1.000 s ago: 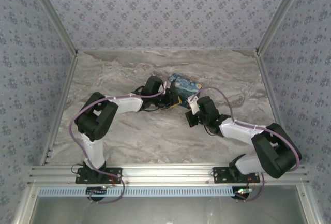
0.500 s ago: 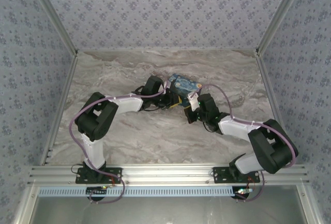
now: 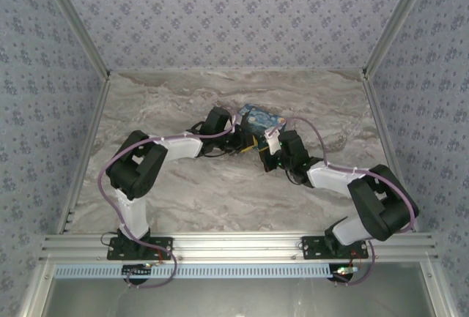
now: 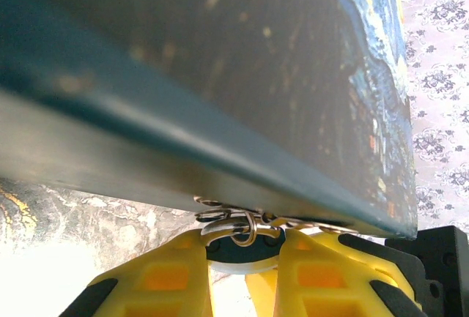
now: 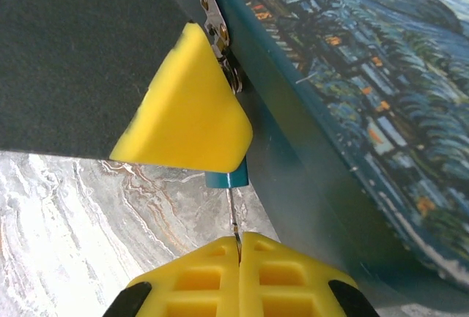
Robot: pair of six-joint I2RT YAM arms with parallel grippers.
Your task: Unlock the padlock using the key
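Right gripper [image 5: 239, 250] has edged toward the box [image 5: 381, 112], pinched shut on the key [image 5: 232, 218], whose blade meets the padlock [image 5: 227, 178] underside. Left gripper [image 4: 245, 250] clamps the padlock against the box. Keep the blade aligned, push straight, then twist gently.

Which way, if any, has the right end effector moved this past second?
Yes. The right end effector has crept up the view toward the painted box, which stayed put.

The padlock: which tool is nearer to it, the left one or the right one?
Left. The left tool clamps the padlock between its fingers. The right tool is apart from it, pinching the key that reaches the padlock's end.
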